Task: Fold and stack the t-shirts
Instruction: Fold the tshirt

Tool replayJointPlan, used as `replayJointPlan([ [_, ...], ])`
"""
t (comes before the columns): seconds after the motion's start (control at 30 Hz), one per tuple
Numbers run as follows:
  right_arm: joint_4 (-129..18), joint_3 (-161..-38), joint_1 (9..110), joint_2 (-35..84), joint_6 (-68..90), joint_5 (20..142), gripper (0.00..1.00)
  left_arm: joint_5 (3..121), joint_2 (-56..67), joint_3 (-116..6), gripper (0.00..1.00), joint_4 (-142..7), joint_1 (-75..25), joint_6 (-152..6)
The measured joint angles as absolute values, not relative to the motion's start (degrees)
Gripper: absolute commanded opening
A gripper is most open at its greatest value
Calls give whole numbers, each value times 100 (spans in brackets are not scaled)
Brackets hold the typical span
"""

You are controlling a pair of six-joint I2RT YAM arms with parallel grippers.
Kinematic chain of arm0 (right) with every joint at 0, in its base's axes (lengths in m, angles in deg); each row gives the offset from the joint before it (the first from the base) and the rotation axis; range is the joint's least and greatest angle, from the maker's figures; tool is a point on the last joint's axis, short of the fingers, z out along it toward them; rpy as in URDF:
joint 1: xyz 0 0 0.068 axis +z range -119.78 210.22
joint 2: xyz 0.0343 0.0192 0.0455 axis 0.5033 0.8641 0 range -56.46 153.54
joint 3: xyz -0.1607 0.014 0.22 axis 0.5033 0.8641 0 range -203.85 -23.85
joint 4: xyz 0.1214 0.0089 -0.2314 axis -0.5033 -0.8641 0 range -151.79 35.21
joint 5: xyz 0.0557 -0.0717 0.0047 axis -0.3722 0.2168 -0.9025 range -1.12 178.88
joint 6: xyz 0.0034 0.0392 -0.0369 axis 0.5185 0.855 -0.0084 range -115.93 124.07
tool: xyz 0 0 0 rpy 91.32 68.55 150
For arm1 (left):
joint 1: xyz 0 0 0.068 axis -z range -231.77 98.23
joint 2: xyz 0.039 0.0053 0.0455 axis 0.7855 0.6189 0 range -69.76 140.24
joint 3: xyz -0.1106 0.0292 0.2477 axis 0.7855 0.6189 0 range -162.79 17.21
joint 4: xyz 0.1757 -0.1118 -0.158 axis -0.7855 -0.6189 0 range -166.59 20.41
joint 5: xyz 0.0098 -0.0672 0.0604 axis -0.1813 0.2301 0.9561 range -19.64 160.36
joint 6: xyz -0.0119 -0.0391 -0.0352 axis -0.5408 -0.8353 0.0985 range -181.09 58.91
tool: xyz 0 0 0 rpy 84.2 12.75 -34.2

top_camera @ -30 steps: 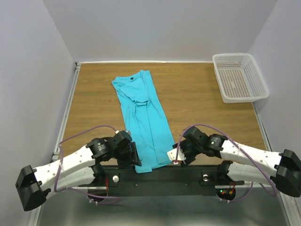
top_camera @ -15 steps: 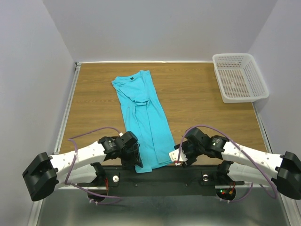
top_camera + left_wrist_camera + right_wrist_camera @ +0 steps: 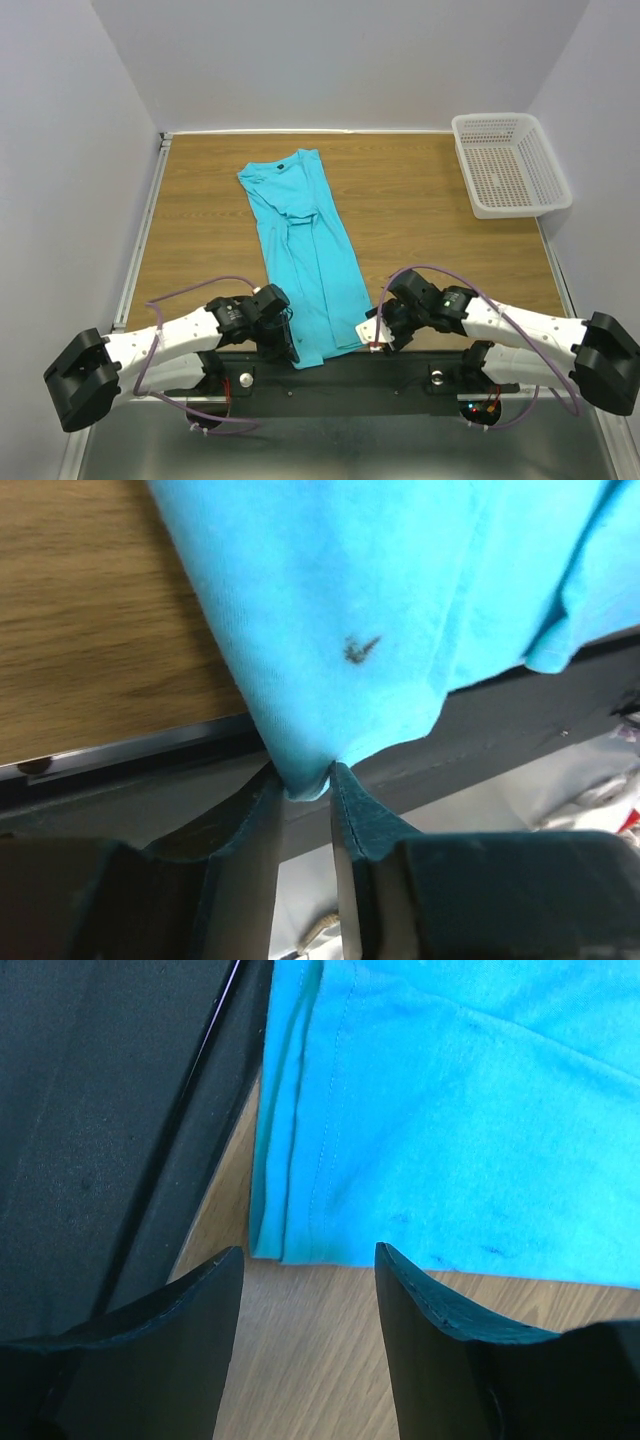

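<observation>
A turquoise t-shirt [image 3: 305,235] lies on the wooden surface [image 3: 420,210], folded lengthwise into a long narrow strip. Its collar end is at the far side, left of the middle. Its hem end reaches the near edge and hangs slightly over the black strip [image 3: 340,375] that runs along the front of the surface between the arm bases. A fold ridge runs down the middle of the cloth.

The left claw [image 3: 305,780] sits at the near left corner of the hem. In the left wrist view its two fingers stand close together with a pinch of turquoise cloth between the tips, and the fabric draws down to a point there, so it is gripping the t-shirt's corner. A small dark mark [image 3: 358,650] shows on the cloth just above that pinch.

The right claw [image 3: 310,1255] is at the near right corner of the hem. Its fingers are spread well apart and hold nothing. In the right wrist view the stitched hem corner lies just ahead of the gap between the tips, with bare wood between the fingers.

A white mesh basket [image 3: 510,165] stands at the far right corner of the surface, well apart from the t-shirt.
</observation>
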State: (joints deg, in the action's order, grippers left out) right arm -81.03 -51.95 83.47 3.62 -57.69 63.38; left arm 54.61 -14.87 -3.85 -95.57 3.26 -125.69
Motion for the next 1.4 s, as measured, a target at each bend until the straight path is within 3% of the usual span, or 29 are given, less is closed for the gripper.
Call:
replayJointPlan([
  [0.43, -7769, -5004, 8347, 736, -5948, 6117, 45, 5251, -1764, -296, 16, -9251, 326, -12678],
  [0.6, -7701, -5004, 8347, 838, -6066, 6012, 24, 5225, -1948, -296, 11, -9203, 326, -12794],
  [0.83, -7688, -5039, 8347, 908, -6055, 6006, 1, 5205, -2315, -293, 4, -9155, 326, -13070],
  [0.9, -7729, -5092, 8347, 910, -5988, 6023, 1, 5207, -2422, -293, 0, -9141, 326, -13170],
  [1.17, -8035, -6006, 8076, 913, -5269, 5881, 1, 5251, -2897, -352, 0, -9231, 31, -13496],
  [1.4, -8051, -6753, 7377, 1306, -4799, 5639, 1, 5098, -3174, -424, 0, -9078, -1650, -13365],
])
